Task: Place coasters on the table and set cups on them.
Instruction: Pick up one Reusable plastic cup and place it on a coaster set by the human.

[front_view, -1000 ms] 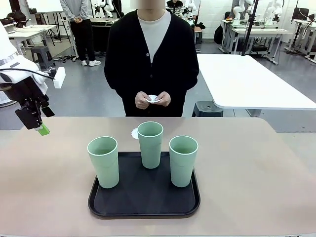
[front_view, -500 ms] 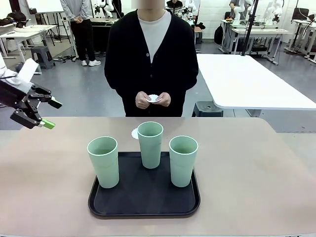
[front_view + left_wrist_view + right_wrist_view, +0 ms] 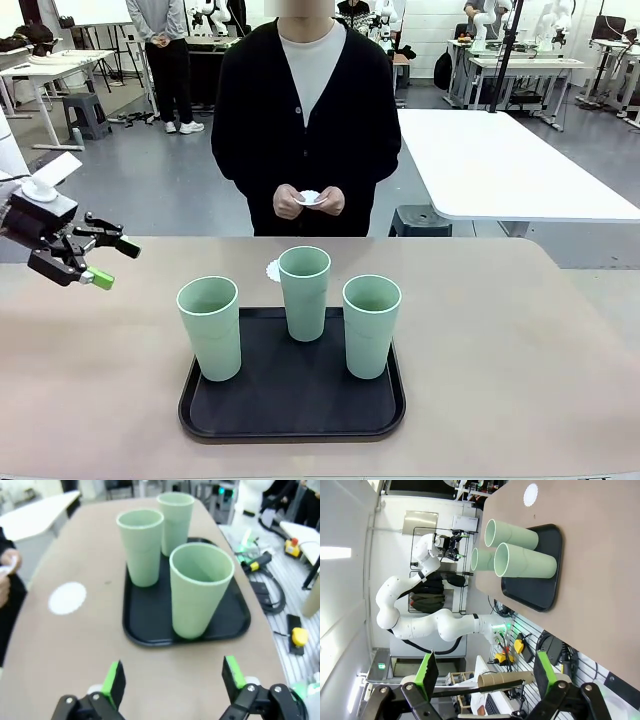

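Three mint-green cups stand on a black tray [image 3: 215,415]: left cup [image 3: 210,327], middle cup [image 3: 304,292], right cup [image 3: 371,325]. One white scalloped coaster [image 3: 271,269] lies on the tan table [image 3: 520,350] just behind the tray. The person's hands hold more coasters [image 3: 310,198] at the far edge. My left gripper [image 3: 114,264] hovers open over the table's left end, pointing at the cups. From its wrist I see the nearest cup [image 3: 196,590], the coaster [image 3: 67,598] and my left gripper [image 3: 173,675], empty. My right gripper [image 3: 486,669] is open, far from the cups [image 3: 525,565].
The person in a black cardigan stands at the far side, centre. The tray [image 3: 150,625] takes up the middle of the table. Bare tabletop lies left, right and behind it. A white table [image 3: 500,165] stands beyond, at the right.
My left arm has swung down and right from the picture's left edge, and its wrist has turned so the open fingers now point toward the tray. The cups, coaster and person's hands have not moved.
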Robot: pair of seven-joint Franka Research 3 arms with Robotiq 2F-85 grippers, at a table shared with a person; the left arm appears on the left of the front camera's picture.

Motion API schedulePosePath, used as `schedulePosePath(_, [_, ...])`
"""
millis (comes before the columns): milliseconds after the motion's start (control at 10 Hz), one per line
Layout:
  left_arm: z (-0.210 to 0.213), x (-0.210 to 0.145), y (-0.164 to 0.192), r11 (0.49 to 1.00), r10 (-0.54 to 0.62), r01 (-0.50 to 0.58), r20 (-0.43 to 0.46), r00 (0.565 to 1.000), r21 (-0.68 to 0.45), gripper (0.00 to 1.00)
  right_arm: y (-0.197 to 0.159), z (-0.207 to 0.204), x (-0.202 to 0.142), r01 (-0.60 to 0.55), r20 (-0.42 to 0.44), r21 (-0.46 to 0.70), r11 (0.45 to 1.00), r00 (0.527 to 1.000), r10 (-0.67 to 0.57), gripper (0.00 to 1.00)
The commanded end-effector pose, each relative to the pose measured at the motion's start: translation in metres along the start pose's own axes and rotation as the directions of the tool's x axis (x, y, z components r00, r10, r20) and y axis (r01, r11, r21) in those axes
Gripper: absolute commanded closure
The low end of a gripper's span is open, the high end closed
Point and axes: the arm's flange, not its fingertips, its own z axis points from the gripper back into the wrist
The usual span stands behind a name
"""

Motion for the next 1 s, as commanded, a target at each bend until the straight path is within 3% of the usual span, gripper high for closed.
schedulePosePath(0, [-0.025,-0.001,0.007,0.995,-0.092,0.093,0.031,0.995,-0.027,0.00,0.000,0.000,0.000,-0.004,0.000,0.005,1.000,1.000,0.004,0.00])
schedulePosePath(300, [-0.057,-0.006,0.007,0.980,-0.177,0.184,0.092,0.980,-0.074,0.00,0.000,0.000,0.000,-0.004,0.000,0.005,1.000,1.000,0.004,0.00])
schedulePosePath(600, [-0.056,-0.003,0.007,0.979,-0.175,0.183,0.103,0.979,-0.083,0.00,0.000,0.000,0.000,-0.004,0.000,0.005,1.000,1.000,0.004,0.00])
schedulePosePath(700, [-0.064,0.000,0.007,0.983,-0.152,0.158,0.061,0.986,-0.095,0.00,0.000,0.000,0.000,-0.004,0.000,0.005,1.000,1.000,0.004,0.00])
schedulePosePath(900, [-0.064,0.000,0.007,0.983,-0.152,0.158,0.061,0.986,-0.095,0.00,0.000,0.000,0.000,-0.004,0.000,0.005,1.000,1.000,0.004,0.00])
